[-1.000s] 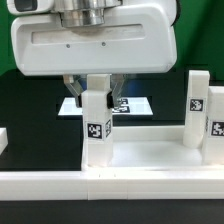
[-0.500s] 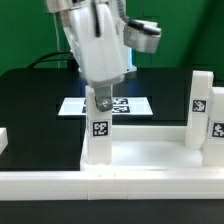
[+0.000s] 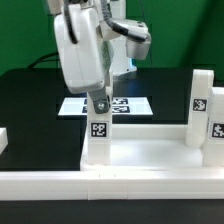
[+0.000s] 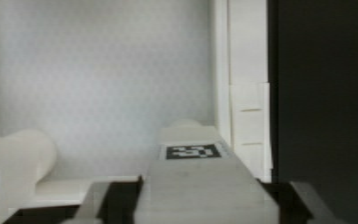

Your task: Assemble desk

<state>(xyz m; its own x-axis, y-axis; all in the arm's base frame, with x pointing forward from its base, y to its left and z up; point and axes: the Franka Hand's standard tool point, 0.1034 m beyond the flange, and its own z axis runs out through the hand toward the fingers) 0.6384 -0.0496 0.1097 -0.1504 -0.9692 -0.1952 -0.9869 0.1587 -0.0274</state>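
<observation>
Turning more since a moment ago, the pincer [image 3: 99, 101] grips the white plastic block leg [image 3: 97, 128] standing in the big white tray-like tabletop's [image 3: 150, 152] corner on the black bench [image 3: 35, 100], likely screwing it in.

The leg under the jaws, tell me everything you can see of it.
The leg is a plain white block, plastic by its look, standing upright at a corner of the white tabletop. A black-and-white tag sits on its face toward the exterior view. The gripper is at its top end, jaws on either side of it, gripping it. The wrist view shows the leg between the jaws, with another tag.
</observation>
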